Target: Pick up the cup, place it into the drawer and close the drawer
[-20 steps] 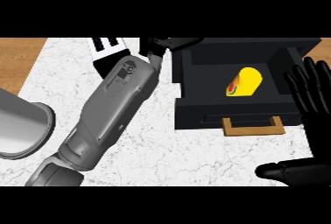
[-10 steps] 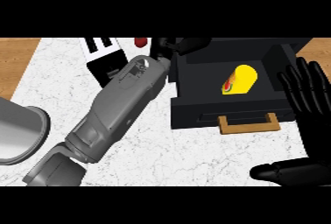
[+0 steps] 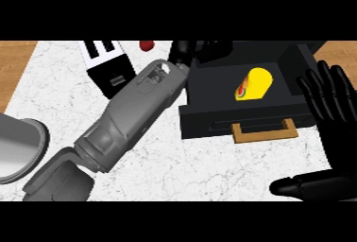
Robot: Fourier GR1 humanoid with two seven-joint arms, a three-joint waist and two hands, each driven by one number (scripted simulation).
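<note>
Two black hands show: the right hand (image 3: 333, 106), at three o'clock, is spread flat with straight fingers, holding nothing, beside the matte black box-shaped drawer (image 3: 244, 124) with its tan wooden handle (image 3: 264, 132). A glossy yellow cup (image 3: 254, 84) lies tilted inside. At twelve o'clock, the left hand (image 3: 199, 49) curls at the drawer's rear corner.

Left hand (image 3: 199, 49) curled; right hand (image 3: 335, 108) open.

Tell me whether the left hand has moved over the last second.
Yes. The left hand has shifted right, toward the drawer. It now overlaps the drawer's back left corner, as it already did earlier.
</note>
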